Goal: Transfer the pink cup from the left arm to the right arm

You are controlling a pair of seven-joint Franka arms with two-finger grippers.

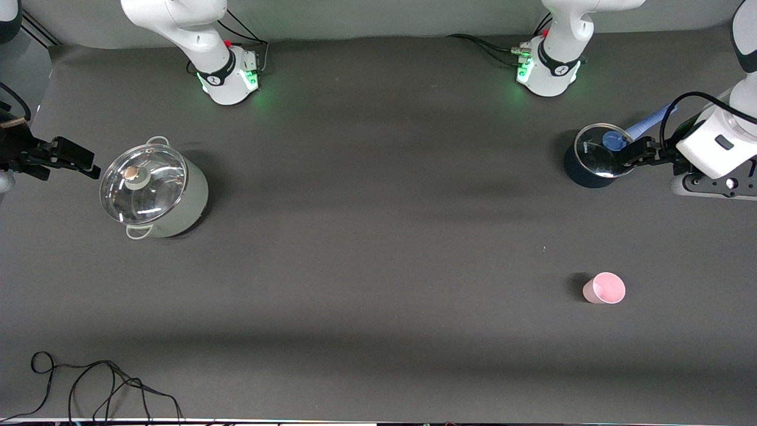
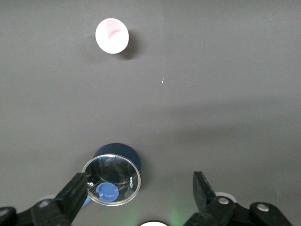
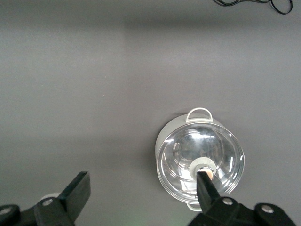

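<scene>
The pink cup [image 1: 604,288] [image 2: 112,36] stands upright and alone on the dark table, toward the left arm's end, nearer to the front camera than the dark blue pot [image 1: 593,163] [image 2: 123,155]. My left gripper [image 1: 634,154] [image 2: 139,182] hangs open over the edge of that pot, well apart from the cup, with nothing between its fingers. My right gripper [image 1: 87,165] [image 3: 143,184] is open and empty at the right arm's end of the table, beside the white pot [image 1: 171,198] [image 3: 164,136].
The dark blue pot has a glass lid with a blue knob [image 1: 614,141] [image 2: 107,191]. The white pot carries a glass lid [image 1: 144,183] [image 3: 200,157]. A black cable [image 1: 89,384] [image 3: 254,4] lies near the table's front edge at the right arm's end.
</scene>
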